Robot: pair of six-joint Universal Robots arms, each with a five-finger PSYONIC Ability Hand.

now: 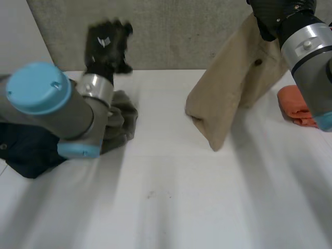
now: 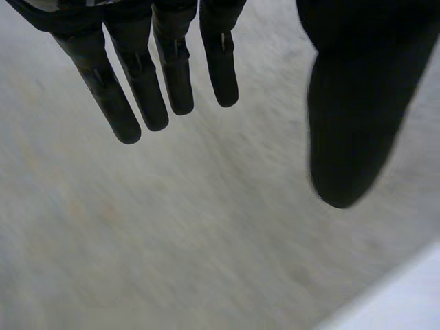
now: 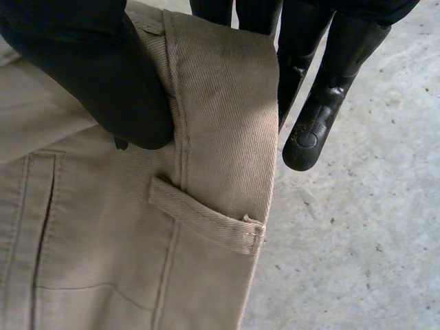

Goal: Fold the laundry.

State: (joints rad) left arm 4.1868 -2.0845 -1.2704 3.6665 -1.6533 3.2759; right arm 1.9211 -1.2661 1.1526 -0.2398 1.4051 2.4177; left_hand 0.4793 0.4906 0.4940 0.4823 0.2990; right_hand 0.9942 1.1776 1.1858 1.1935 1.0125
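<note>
A tan pair of trousers (image 1: 233,98) hangs from my right hand (image 1: 272,18), raised at the back right, with its lower end resting on the white table (image 1: 171,197). In the right wrist view the thumb (image 3: 96,75) and fingers (image 3: 323,89) pinch the waistband (image 3: 220,103) beside a belt loop. My left hand (image 1: 108,44) is lifted over the table's far left part, above a crumpled grey-green garment (image 1: 122,122). In the left wrist view its fingers (image 2: 148,75) and thumb (image 2: 357,110) are spread straight and hold nothing.
A dark navy garment (image 1: 28,150) lies at the table's left edge under my left arm. A folded orange cloth (image 1: 296,106) sits at the right edge behind my right arm. A grey wall stands behind the table.
</note>
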